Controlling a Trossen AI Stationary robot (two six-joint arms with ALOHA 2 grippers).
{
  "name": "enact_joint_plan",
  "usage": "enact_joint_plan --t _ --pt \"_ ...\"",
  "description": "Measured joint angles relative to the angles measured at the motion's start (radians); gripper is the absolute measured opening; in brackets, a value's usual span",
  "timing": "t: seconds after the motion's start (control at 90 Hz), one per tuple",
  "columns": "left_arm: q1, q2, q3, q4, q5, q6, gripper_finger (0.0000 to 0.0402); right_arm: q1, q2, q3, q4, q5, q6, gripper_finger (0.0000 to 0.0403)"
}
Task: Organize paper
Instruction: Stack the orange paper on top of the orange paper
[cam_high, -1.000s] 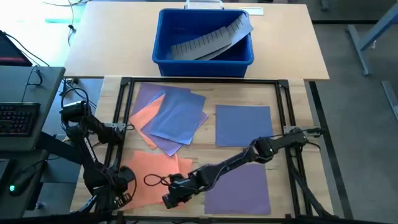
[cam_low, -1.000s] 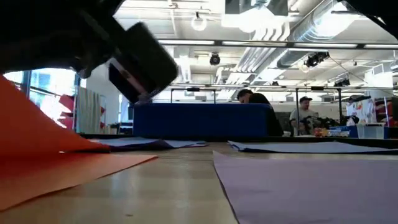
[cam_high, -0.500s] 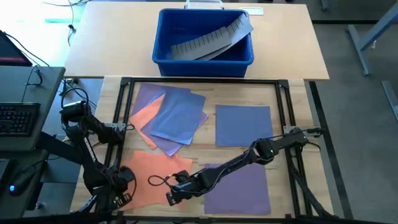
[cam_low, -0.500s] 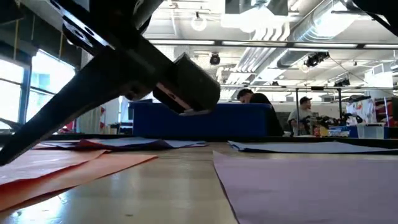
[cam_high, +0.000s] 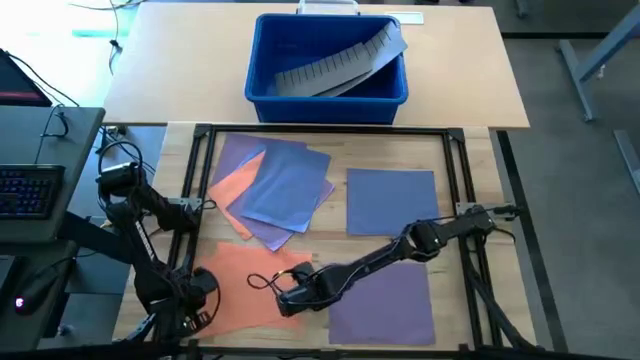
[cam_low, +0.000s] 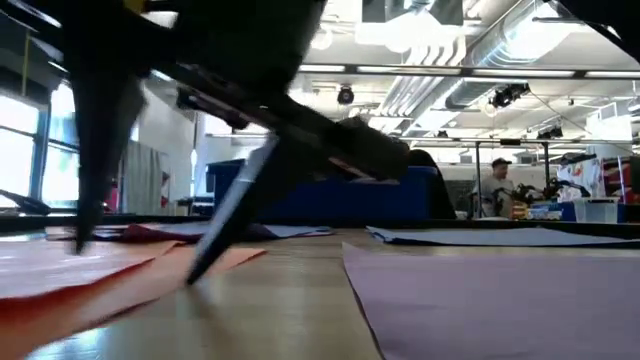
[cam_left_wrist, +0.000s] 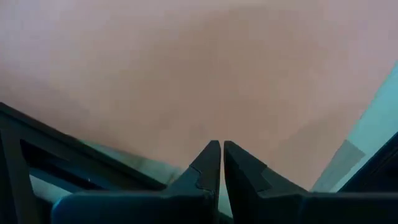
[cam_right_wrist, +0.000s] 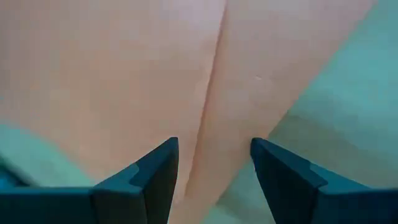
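Observation:
Two overlapping orange sheets of paper (cam_high: 240, 280) lie flat at the near left. My right gripper (cam_high: 284, 298) stands open over their right edge, its fingers pointing down at them (cam_low: 140, 260); the right wrist view shows one sheet's edge (cam_right_wrist: 211, 93) between the fingers. A loose pile of purple, blue and orange paper (cam_high: 275, 190) lies at the far left. One blue-purple sheet (cam_high: 390, 200) and one purple sheet (cam_high: 385, 300) lie on the right. My left gripper (cam_high: 190, 305) waits shut at the near left corner, with orange paper (cam_left_wrist: 186, 74) ahead of it. My right gripper comes at the orange paper from above, slanting from the table's right, its two fingertips (cam_low: 192, 276) spread wide over the sheet's right part (cam_right_wrist: 124, 93). I cannot tell whether the tips touch the paper. The sheet lies flat on the table.
A blue plastic bin (cam_high: 328, 60) holding a grey ridged strip (cam_high: 340, 65) stands on the far table. A black frame (cam_high: 330, 130) borders the work area. Bare wood shows between the orange sheets and the purple one (cam_low: 280, 310). People sit in the room behind.
The orange paper's raised part has dropped and now lies flat. My right gripper has moved a little toward the far edge and tipped its fingers down at the sheet.

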Motion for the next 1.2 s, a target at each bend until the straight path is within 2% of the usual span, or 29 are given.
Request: enact_joint_plan --t 0.144,0.244,0.333,0.389,0.467,0.589,0.722,0.878,0.933,1.033,1.089,1.2 --pt "0.019 0.036 -0.025 0.018 -0.006 0.077 0.0 -0.001 0.001 0.0 0.111 0.012 -0.134 0.0193" --pt "0.026 0.061 -0.033 0.018 0.004 0.109 0.0 -0.002 0.001 0.0 0.199 -0.069 -0.292 0.0193" --pt "0.026 0.072 -0.035 0.021 0.004 0.129 0.0 0.004 0.001 0.0 0.141 -0.126 -0.347 0.0192" --pt "0.023 0.073 -0.033 0.023 0.004 0.145 0.0 0.014 -0.005 -0.001 0.068 -0.104 -0.331 0.0191" --pt "0.021 0.078 -0.015 0.021 0.016 0.21 0.0 0.035 -0.027 -0.002 0.005 -0.018 -0.303 0.0186" --pt "0.02 0.079 0.027 0.022 0.036 0.318 0.0 0.058 -0.07 0.001 -0.016 0.073 -0.299 0.0179" --pt "0.025 0.079 0.036 0.02 0.032 0.343 0.0 0.053 -0.073 0.0 0.001 0.067 -0.43 0.0177" --pt "0.031 0.065 0.04 -0.009 0.049 0.316 0.0 0.034 -0.072 0.0 0.064 -0.013 -0.635 0.0177" --pt "0.038 0.044 0.042 -0.008 -0.008 0.326 0.0 0.024 -0.072 0.0 0.064 -0.026 -0.645 0.0177" --pt "0.051 -0.007 0.047 0.007 -0.028 0.355 0.0 -0.006 -0.072 0.0 0.061 -0.033 -0.544 0.0177" --pt "0.051 -0.029 0.052 -0.011 -0.072 0.451 0.0 -0.027 -0.072 0.0 0.063 -0.032 -0.481 0.0178" --pt "0.069 -0.056 0.055 -0.057 -0.242 0.691 0.0 -0.059 -0.071 0.0 0.067 -0.034 -0.393 0.0179"
